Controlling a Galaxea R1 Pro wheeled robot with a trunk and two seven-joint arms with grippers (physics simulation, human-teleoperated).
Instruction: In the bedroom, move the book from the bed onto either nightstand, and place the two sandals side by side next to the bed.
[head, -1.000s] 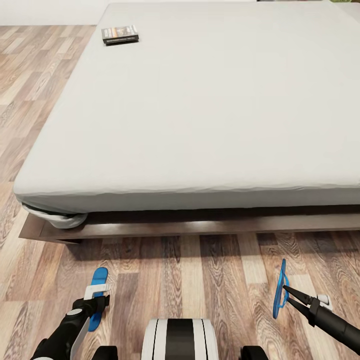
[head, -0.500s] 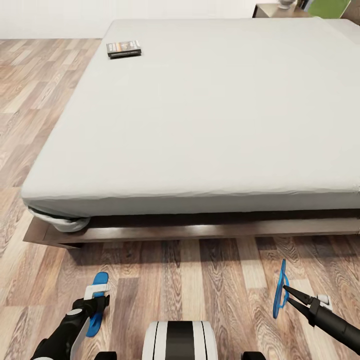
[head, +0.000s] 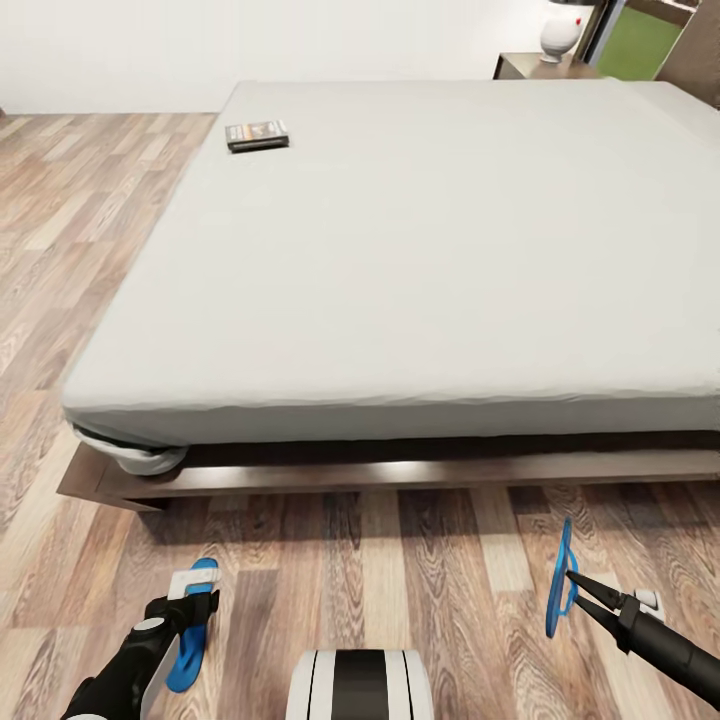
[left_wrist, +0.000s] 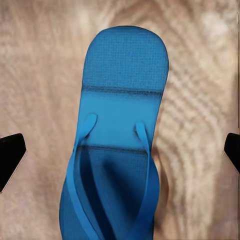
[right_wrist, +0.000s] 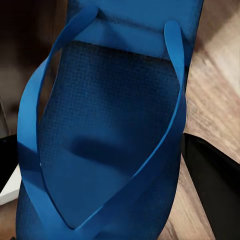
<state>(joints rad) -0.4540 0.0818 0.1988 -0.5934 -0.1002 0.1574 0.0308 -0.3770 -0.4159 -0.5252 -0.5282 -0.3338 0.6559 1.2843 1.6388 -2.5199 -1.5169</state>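
Blue foam fills the right wrist view, where the right gripper (head: 572, 585) pinches one sandal (head: 560, 578) across its width, holding it on its side above the floor (head: 420, 560) near the foot of the bed (head: 420, 250). At the robot's left, the left gripper (head: 190, 598) hovers over the other sandal (head: 193, 628), which lies flat on the planks; the left wrist view shows its dark fingertips (left_wrist: 11, 157) spread wide to either side, touching nothing. Both sandals look light and bendy, likely to flop if pinched at the thin thong straps, so the sole's edge near the middle seems the surer hold. The two lie well apart, not yet paired. On the pale grey mattress, near its far left corner, the book (head: 257, 134) waits untouched. A dark nightstand (head: 530, 66) stands beyond the bed's far side, against a white wall.
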